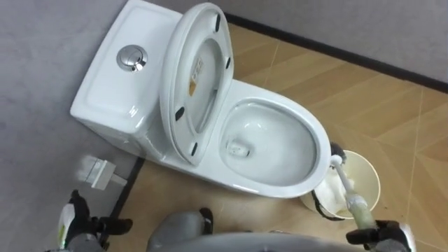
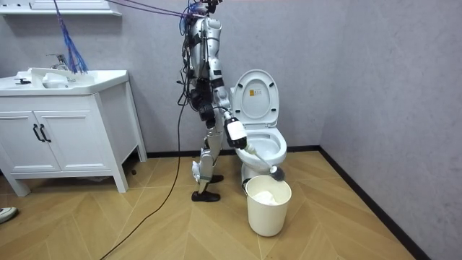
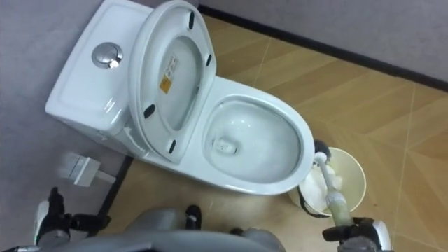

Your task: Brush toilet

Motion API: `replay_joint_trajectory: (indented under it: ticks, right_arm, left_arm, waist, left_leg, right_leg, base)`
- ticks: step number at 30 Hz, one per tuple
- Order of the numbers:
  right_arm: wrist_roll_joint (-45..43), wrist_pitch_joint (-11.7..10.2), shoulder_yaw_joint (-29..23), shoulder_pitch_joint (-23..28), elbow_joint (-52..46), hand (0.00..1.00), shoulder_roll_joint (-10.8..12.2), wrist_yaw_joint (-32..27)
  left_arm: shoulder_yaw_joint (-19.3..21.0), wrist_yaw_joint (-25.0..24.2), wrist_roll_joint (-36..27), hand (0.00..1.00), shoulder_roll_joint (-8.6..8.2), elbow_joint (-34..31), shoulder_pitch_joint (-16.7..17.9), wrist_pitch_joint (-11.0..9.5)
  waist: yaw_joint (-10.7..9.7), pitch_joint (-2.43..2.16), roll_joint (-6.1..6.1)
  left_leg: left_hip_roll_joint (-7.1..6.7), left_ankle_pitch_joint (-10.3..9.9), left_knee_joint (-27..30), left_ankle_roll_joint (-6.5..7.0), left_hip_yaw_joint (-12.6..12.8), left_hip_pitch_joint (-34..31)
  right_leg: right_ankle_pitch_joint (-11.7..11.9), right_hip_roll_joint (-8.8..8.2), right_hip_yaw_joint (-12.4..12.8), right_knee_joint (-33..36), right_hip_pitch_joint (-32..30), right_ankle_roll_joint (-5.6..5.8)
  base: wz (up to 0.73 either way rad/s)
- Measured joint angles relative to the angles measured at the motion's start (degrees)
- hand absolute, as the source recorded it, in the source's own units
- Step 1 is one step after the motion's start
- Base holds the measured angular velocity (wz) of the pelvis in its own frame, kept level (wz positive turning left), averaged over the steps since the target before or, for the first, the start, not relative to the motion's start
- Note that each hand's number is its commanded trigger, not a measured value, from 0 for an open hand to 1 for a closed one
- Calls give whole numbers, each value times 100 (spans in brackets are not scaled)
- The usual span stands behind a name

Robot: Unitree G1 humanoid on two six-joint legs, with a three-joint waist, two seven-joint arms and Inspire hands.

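Nearest the head camera, at the lower right, the right hand (image 1: 383,235) was curled round the pale grip of the toilet brush (image 1: 348,187), whose shaft slanted up and away from it. At the lower left sat the left hand (image 1: 75,222), holding nothing I could make out; whether it was open or closed could not be told.

The brush's dark head (image 1: 337,151) hung over the far rim of a cream bin (image 1: 372,180) with something white inside, just beside the outer edge of the toilet bowl (image 1: 280,150) and outside it. The bin stood on the wood-patterned floor (image 1: 392,105), touching or nearly touching the bowl's side.

Beyond that the bowl lay open, a little water at its bottom. The seat and lid (image 1: 197,77) stood raised together, leaning back toward the tank (image 1: 115,84) with its round chrome flush button (image 1: 131,59) on top. A small white fitting (image 1: 98,171) showed on the wall by the tank's base.

In the room view the robot stood upright at the toilet's side; farther off, at that view's left, stood a white vanity cabinet (image 2: 65,137).
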Motion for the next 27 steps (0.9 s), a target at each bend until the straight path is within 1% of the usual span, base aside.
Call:
replay_joint_trajectory:
  ticks: [1, 2, 3, 4, 6, 7, 9, 10, 12, 15, 17, 18, 19, 20, 21, 22, 23, 24, 26, 27]
  right_arm:
    - [-135, -12, -18, 48, -44, 100, -3, -56]
    - [-146, -17, -16, 58, -44, 100, -6, -83]
    - [-146, -42, -10, 103, -39, 100, -8, -131]
    - [-145, -74, -11, 158, -20, 100, -13, -178]
    - [-155, -128, -16, 246, 3, 100, -31, -232]
    - [-175, -151, -16, 250, 45, 100, -35, -247]
    - [-409, -228, -67, 299, 247, 100, -58, -248]
    - [-515, -257, -90, 291, 321, 100, -78, -239]
    - [-504, -280, -67, 270, 389, 100, -112, -217]
    - [-452, -324, -56, 302, 434, 100, -138, -152]
    - [-308, -383, -72, 288, 549, 100, -135, -107]
    - [-146, -407, -83, 270, 651, 100, -122, -19]
    - [26, -443, -86, 278, 731, 100, -116, 82]
    - [103, -454, -85, 292, 795, 100, -116, 120]
    - [239, -533, -91, 301, 908, 100, -113, 198]
    - [364, -570, -103, 302, 981, 100, -94, 260]
    - [417, -578, -141, 300, 1005, 100, -73, 285]
    - [593, -613, -203, 299, 1061, 100, -9, 304]
    - [1027, -642, -262, 333, 1088, 100, 96, 338]
    - [1387, -667, -269, 362, 1088, 100, 141, 349]
  left_arm:
    - [31, 97, 255, 0, -2, -351, 140, -10]
    - [57, 153, 374, 0, -9, -535, 186, -25]
    - [76, 271, 583, 0, -14, -901, 211, -72]
    - [81, 400, 774, 0, -14, -1202, 259, -143]
    - [98, 580, 1039, 0, -16, -1545, 272, -258]
    - [110, 638, 1131, 0, -17, -1671, 292, -275]
    - [137, 798, 1453, 0, -17, -2133, 337, -352]
    - [125, 866, 1497, 0, -17, -2283, 348, -359]
    - [107, 889, 1500, 0, -16, -2511, 323, -360]
    - [83, 1082, 1488, 0, -14, -2895, 307, -390]
    - [83, 1170, 1495, 0, -12, -3139, 278, -403]
    - [84, 1216, 1574, 0, -6, -3380, 280, -404]
    - [85, 1277, 1757, 0, 1, -3605, 287, -448]
    - [89, 1294, 1831, 0, 0, -3691, 287, -485]
    - [104, 1336, 1993, 0, 0, -3813, 283, -568]
    - [123, 1390, 2054, 0, 1, -3881, 295, -645]
    - [131, 1426, 2103, 0, -1, -3888, 305, -662]
    - [124, 1500, 2115, 0, -5, -3887, 320, -676]
    - [126, 1575, 2122, 0, -40, -3887, 323, -703]
    - [125, 1661, 2122, 0, -78, -3887, 321, -723]
  waist:
    - [9, 11, 17]
    - [11, 9, 15]
    - [19, 2, 5]
    - [70, 18, 32]
    - [180, 12, 45]
    - [182, 11, 49]
    - [179, 15, 56]
    - [169, 14, 68]
    - [152, 23, 79]
    - [134, 32, 84]
    - [71, 32, 79]
    - [66, 35, 52]
    - [68, 29, 31]
    - [69, 24, 28]
    - [43, 16, 23]
    - [9, 15, 22]
    - [2, 9, 19]
    - [-38, -15, 0]
    - [-44, -19, 7]
    - [-82, -21, 10]
  left_leg:
    - [-2, 3, 3, -4, -25, -16]
    - [-8, 5, 8, -7, -51, -30]
    - [-22, 17, 14, -14, -116, -52]
    - [-24, 27, 25, -18, -147, -57]
    - [-30, 36, 29, -31, -188, -42]
    - [-41, 39, 28, -36, -220, -39]
    - [-78, 51, 16, -47, -302, -2]
    - [-82, 55, 16, -53, -315, 12]
    - [-87, 80, 16, -68, -348, 24]
    - [-92, 95, -13, -79, -357, 109]
    - [-105, 107, -31, -97, -395, 112]
    - [-108, 117, -49, -110, -401, 105]
    - [-105, 120, -63, -116, -399, 105]
    - [-105, 122, -74, -120, -397, 108]
    - [-105, 127, -99, -127, -388, 133]
    - [-111, 134, -112, -133, -389, 186]
    - [-112, 134, -133, -133, -388, 215]
    - [-113, 137, -172, -139, -387, 252]
    - [-112, 138, -224, -149, -393, 340]
    - [-112, 135, -230, -154, -403, 374]
  right_leg:
    - [1, 0, -39, -6, -2, -2]
    - [3, -1, -69, -12, -2, -5]
    - [3, -4, -141, -15, -5, -5]
    - [3, -13, -191, -15, -11, -5]
    - [2, -13, -240, -14, 4, -6]
    - [0, -14, -251, -15, 15, -8]
    - [-28, -33, -322, -31, 75, -16]
    - [-32, -33, -328, -99, 106, -21]
    - [-32, -24, -364, -103, 150, -23]
    - [-53, -24, -373, -128, 231, -49]
    - [-73, -22, -394, -184, 249, -64]
    - [-90, -20, -388, -185, 238, -76]
    - [-99, -18, -384, -186, 235, -82]
    - [-101, -16, -381, -192, 236, -83]
    - [-100, -16, -372, -199, 243, -84]
    - [-98, -19, -373, -190, 283, -84]
    - [-98, -19, -372, -196, 306, -84]
    - [-98, -22, -366, -198, 327, -84]
    - [-98, -18, -362, -213, 404, -84]
    - [-99, -16, -375, -211, 442, -84]
  base:
    - [10]
    - [22]
    - [26]
    - [22]
    - [8]
    - [18]
    - [22]
    - [12]
    - [11]
    - [5]
    - [8]
    - [5]
    - [0]
    - [0]
    - [0]
    - [0]
    - [0]
    - [0]
    - [2]
    - [8]
